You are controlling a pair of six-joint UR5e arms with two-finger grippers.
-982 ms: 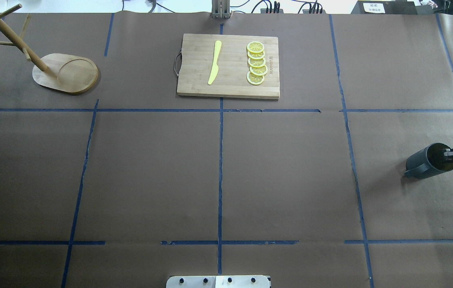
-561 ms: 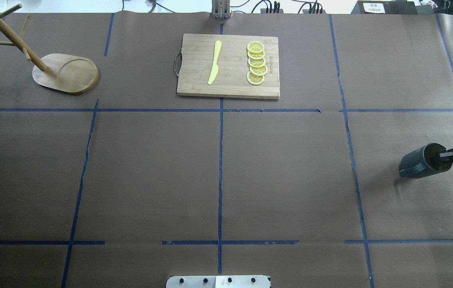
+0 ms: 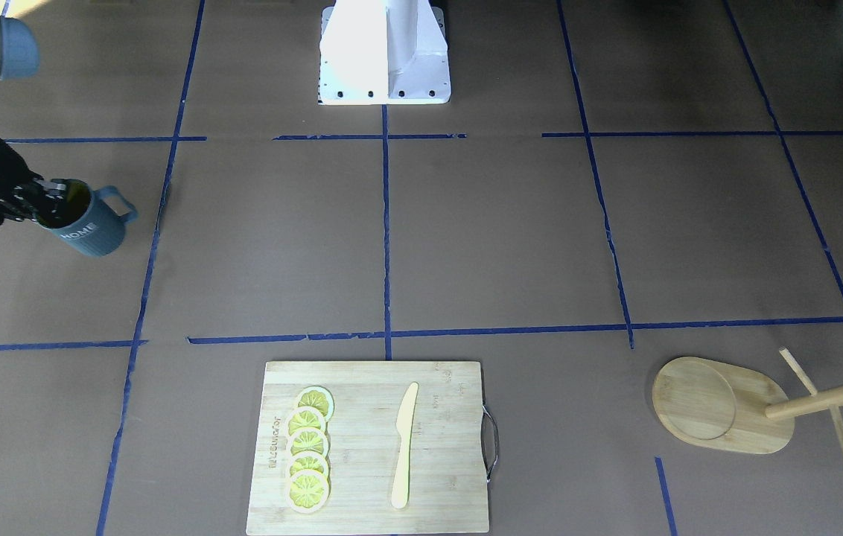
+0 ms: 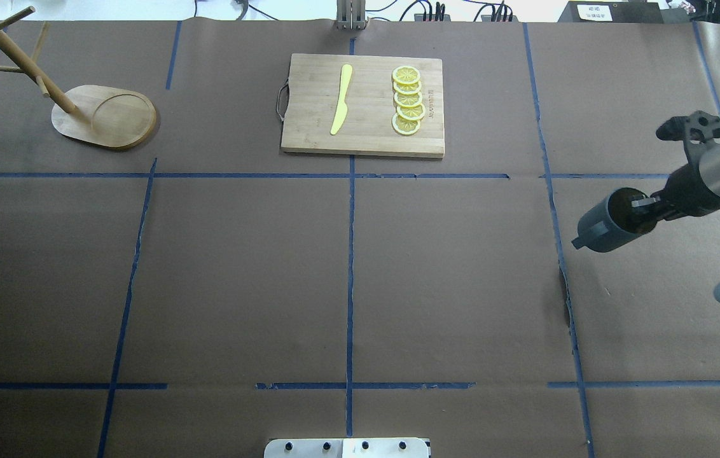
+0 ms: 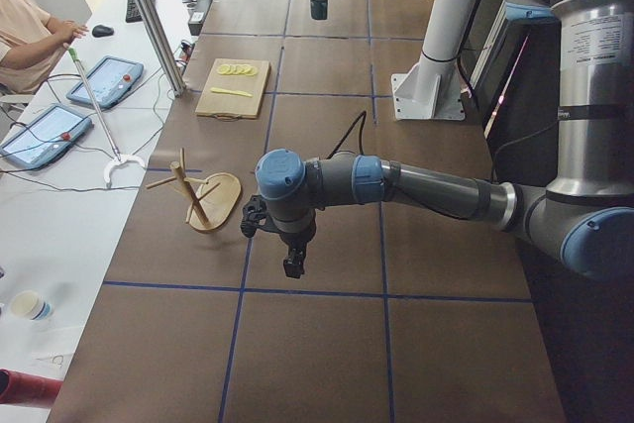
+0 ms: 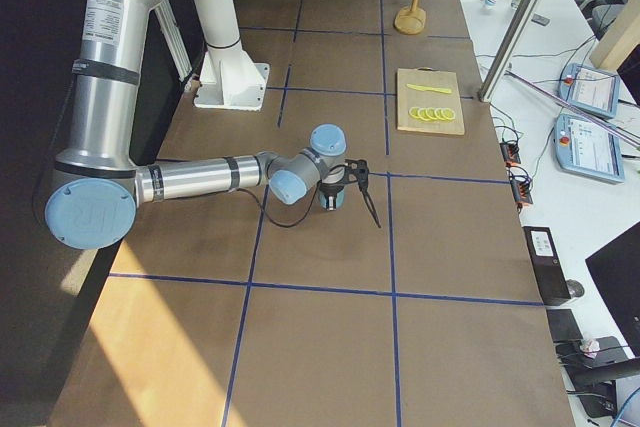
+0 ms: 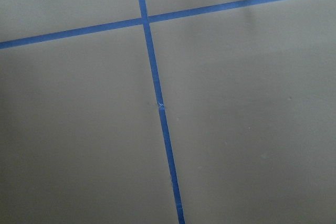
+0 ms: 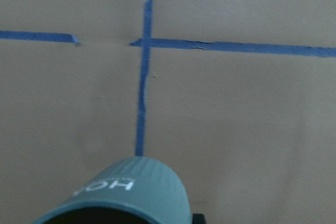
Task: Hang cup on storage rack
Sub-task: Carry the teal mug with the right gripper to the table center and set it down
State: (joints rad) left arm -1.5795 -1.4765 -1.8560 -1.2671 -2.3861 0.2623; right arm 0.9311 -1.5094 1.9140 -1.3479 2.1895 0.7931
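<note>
The dark blue-grey cup (image 4: 603,228) with white "HOME" lettering hangs tilted above the table on the right side. My right gripper (image 4: 643,208) is shut on its rim, with one finger inside the yellow mouth. The cup also shows in the front view (image 3: 88,225), held by the right gripper (image 3: 48,198), and at the bottom of the right wrist view (image 8: 126,195). The bamboo storage rack (image 4: 104,118) stands at the far left, with its post and pegs leaning out of frame; it also shows in the front view (image 3: 719,408). My left gripper (image 5: 293,264) shows only in the exterior left view; I cannot tell whether it is open.
A bamboo cutting board (image 4: 309,108) with a metal handle lies at the far middle and bears a yellow knife (image 4: 341,98) and several lemon slices (image 4: 408,100). Blue tape lines divide the brown table cover. The robot base plate (image 4: 346,448) is at the near edge.
My right gripper has carried the cup leftward and farther from the robot, and more of the right arm has come into the overhead view. The rack and board have not moved.
</note>
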